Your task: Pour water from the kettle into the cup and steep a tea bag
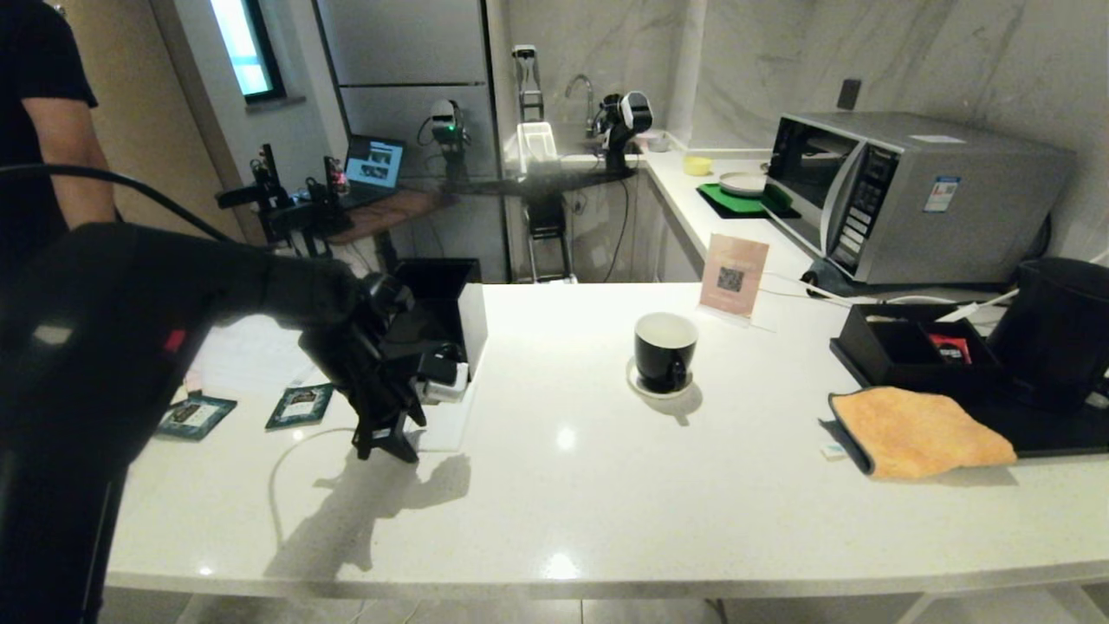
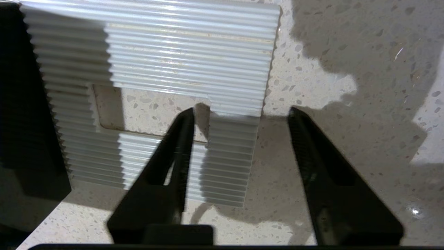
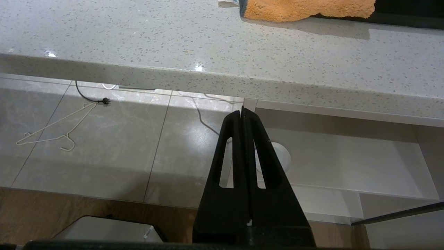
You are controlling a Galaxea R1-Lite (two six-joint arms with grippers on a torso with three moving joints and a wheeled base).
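On the counter [image 1: 606,485]: one cup [image 1: 664,349], one kettle [image 1: 1057,329], left tool [image 2: 241,114] apart.

On the white counter [image 1: 606,485] stand one cup [image 1: 664,348] on one saucer [image 1: 639,387], one kettle [image 1: 1059,329] and one microwave [image 1: 918,195]. Two dark flat packets [image 1: 299,406] lie near the left edge — side by side — plus one orange cloth [image 1: 918,431], one card with a code [image 1: 733,276] and one white ribbed sheet [image 2: 187,52]. Two grippers show — one per wrist view.
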